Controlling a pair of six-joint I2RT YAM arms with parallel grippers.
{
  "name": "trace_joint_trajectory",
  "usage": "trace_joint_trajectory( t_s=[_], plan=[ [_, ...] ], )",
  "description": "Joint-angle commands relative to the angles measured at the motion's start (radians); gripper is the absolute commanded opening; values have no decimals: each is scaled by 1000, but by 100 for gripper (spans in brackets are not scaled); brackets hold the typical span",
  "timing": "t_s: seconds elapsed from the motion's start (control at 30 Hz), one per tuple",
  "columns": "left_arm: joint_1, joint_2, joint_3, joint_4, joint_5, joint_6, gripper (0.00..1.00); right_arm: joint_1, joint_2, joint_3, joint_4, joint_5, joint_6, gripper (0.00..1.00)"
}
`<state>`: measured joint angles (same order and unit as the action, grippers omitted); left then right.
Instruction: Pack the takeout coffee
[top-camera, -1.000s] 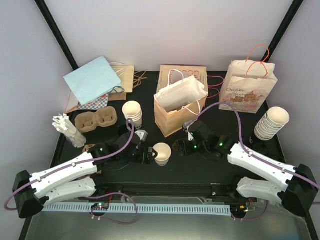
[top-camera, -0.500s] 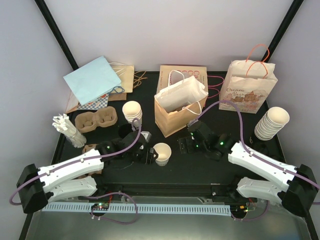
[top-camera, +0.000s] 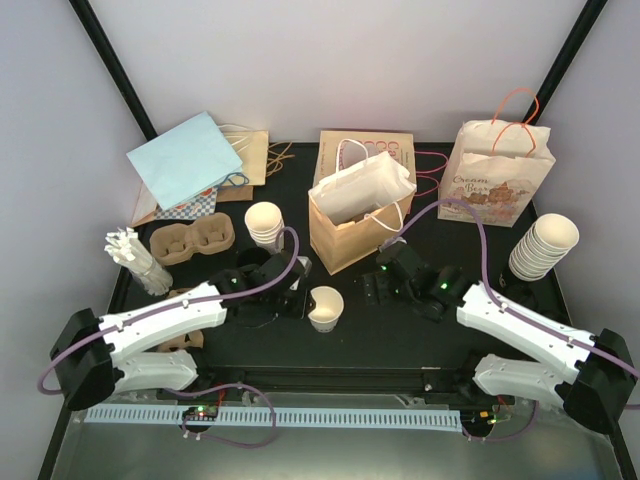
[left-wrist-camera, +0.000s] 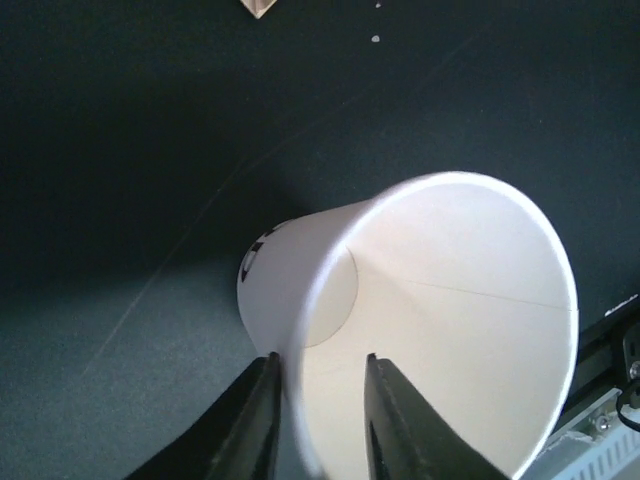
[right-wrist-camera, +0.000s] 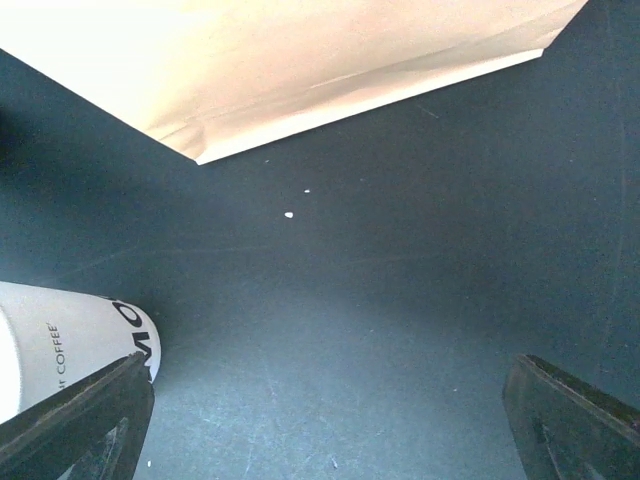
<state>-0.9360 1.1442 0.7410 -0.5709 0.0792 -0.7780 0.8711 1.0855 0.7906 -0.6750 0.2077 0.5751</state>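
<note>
Takeout coffee cup (top-camera: 325, 307), cream paper, sits on the black table (top-camera: 420, 340) just in front of the open brown bag (top-camera: 345, 240). My left gripper (left-wrist-camera: 320, 360) straddles its wall, one finger inside, one outside; I cannot tell whether it pinches. My right gripper (right-wrist-camera: 325, 380) gapes wide, holding nothing, right of the cup.

The left pincer (top-camera: 303, 298) meets the rim of the lone paper cup (top-camera: 326, 308) on the black table (top-camera: 400, 335) — the right pincer (top-camera: 374, 287) hangs apart, beside the brown bag (top-camera: 345, 238).
</note>
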Motion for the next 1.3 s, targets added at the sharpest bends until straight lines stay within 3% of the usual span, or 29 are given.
trace_joint_trajectory(
  t_s=[0.0, 0.23, 0.47, 0.73, 1.27],
  plan=[
    [5, 44, 75, -29, -2, -4, 20, 5, -21, 3, -10, 58, 9, 98],
    [5, 91, 122, -45, -16, -7, 2, 2, -36, -1, -33, 104, 18, 98],
    [5, 130, 170, -67, -42, -4, 2, -18, -40, -8, -47, 118, 34, 98],
    [5, 168, 196, -75, -31, 9, 27, -39, -57, -21, -57, 123, 49, 99],
    [5, -1, 209, -161, -70, 17, 49, -138, -64, -15, -118, 159, 141, 100]
  ],
)
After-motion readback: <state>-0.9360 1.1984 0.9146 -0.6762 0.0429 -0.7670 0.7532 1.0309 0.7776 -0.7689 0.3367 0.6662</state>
